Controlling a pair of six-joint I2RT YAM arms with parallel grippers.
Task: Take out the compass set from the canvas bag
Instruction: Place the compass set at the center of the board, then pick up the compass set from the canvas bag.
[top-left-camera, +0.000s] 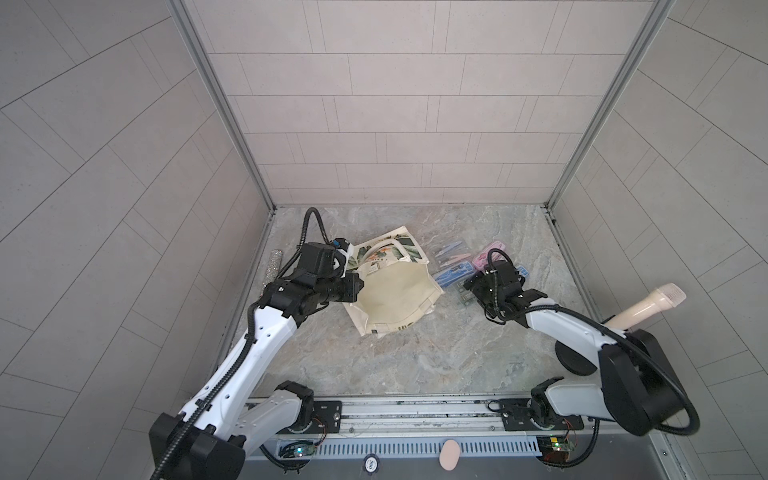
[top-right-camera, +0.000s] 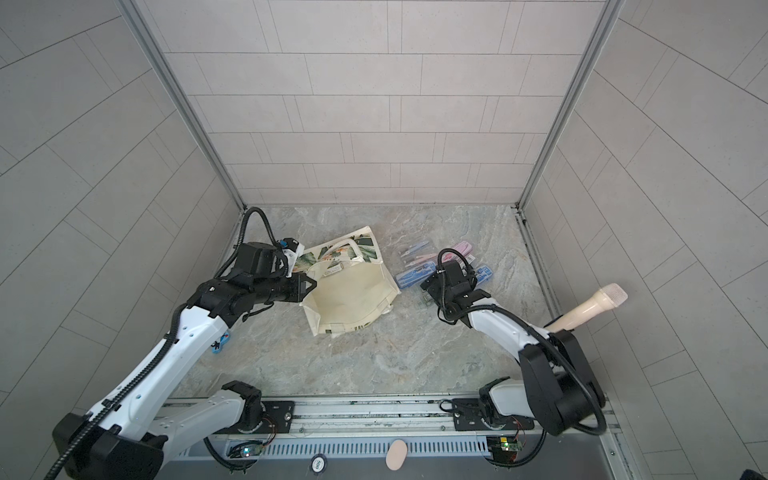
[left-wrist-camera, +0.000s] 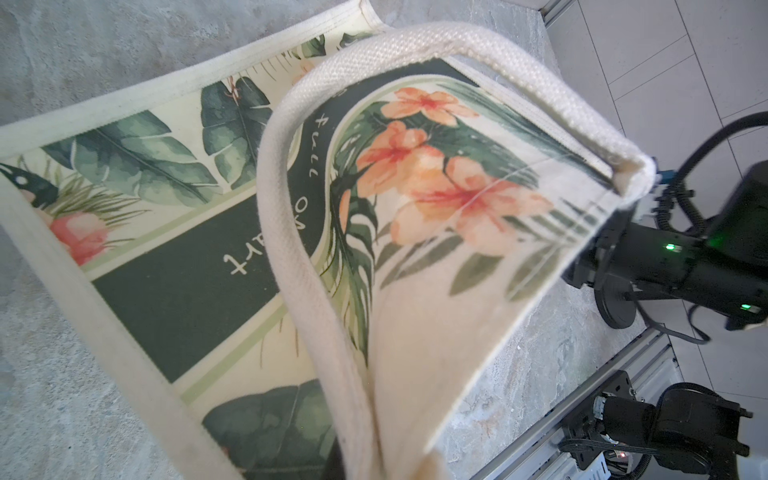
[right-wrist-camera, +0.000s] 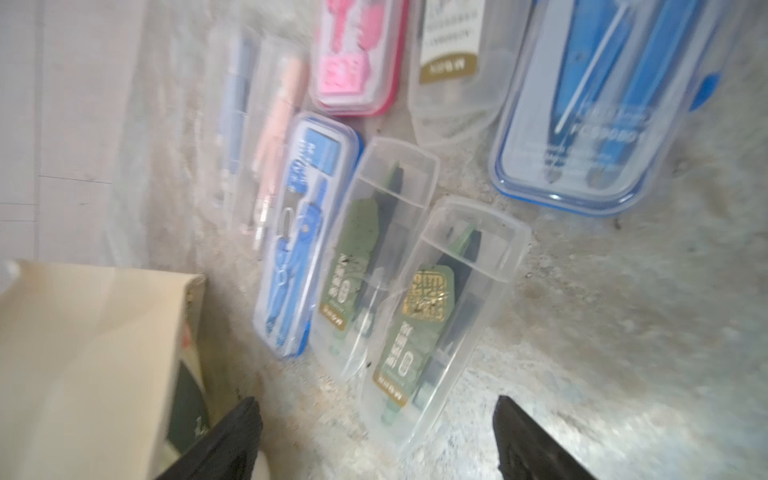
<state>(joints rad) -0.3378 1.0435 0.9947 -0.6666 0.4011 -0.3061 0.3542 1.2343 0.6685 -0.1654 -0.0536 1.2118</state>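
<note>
The cream canvas bag (top-left-camera: 395, 295) lies on its side mid-table, its leaf print (left-wrist-camera: 158, 174) and loop handle (left-wrist-camera: 286, 232) showing. My left gripper (top-left-camera: 358, 286) is shut on the bag's rim at its left side; in the left wrist view the fabric hides the jaws. Several compass set cases lie on the table to the right of the bag: two clear ones with green cards (right-wrist-camera: 432, 307), a blue one (right-wrist-camera: 303, 232), a pink one (right-wrist-camera: 357, 54) and a larger blue one (right-wrist-camera: 590, 104). My right gripper (right-wrist-camera: 378, 415) hangs open over the nearest clear case, holding nothing. The bag's inside is in view.
A beige microphone-shaped object (top-left-camera: 648, 303) stands at the right edge on a black round base (top-left-camera: 575, 357). A silver glittery tube (top-left-camera: 276, 266) lies by the left wall. A small blue item (top-right-camera: 220, 343) sits under my left arm. Tiled walls enclose three sides.
</note>
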